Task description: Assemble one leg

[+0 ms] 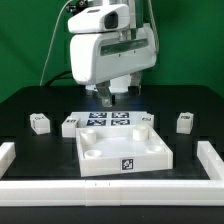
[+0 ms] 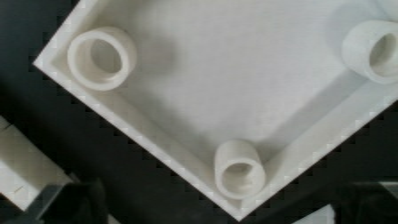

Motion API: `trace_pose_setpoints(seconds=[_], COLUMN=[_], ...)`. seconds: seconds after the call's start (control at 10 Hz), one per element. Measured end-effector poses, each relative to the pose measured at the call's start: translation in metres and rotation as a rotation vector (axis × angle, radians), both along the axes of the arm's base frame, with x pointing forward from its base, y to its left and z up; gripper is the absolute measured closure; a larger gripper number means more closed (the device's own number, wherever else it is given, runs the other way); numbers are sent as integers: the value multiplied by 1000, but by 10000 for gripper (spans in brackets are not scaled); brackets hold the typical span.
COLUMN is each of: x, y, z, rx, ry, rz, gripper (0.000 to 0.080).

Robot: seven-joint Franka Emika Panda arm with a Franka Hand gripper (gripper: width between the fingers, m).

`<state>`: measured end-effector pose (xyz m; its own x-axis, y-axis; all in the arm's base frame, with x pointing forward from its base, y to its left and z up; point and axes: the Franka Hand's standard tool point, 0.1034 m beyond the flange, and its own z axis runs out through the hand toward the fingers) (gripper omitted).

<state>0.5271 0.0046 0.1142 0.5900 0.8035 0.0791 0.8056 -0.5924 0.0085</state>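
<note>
A black table [image 1: 30, 100] stands before a green wall [image 1: 25, 40], with white rails [image 1: 212, 160] along its edges. In the exterior view, the gripper [image 1: 108, 97] hangs over the white square tray [image 1: 100, 165], just in front of the marker board. The legs lie on the table apart from the gripper. The leftmost leg [image 1: 40, 123] is well off to the exterior view's left, a second leg [image 1: 69, 126] is beside the marker board, and the right-hand leg [image 1: 184, 122] is at the exterior view's right.

In the wrist view, the tray [image 2: 214, 90] fills the frame and shows its round corner sockets [image 2: 98, 58]. The gripper [image 2: 222, 205] has its dark fingertips [image 2: 68, 203] spread wide, with nothing held between them.
</note>
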Motion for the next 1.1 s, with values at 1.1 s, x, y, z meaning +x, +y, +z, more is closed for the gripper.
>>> trace_pose_setpoints(seconds=[1.1], x=[-15], y=[1], z=[-17], rx=[-38], ry=[12], rz=[383], gripper=[150])
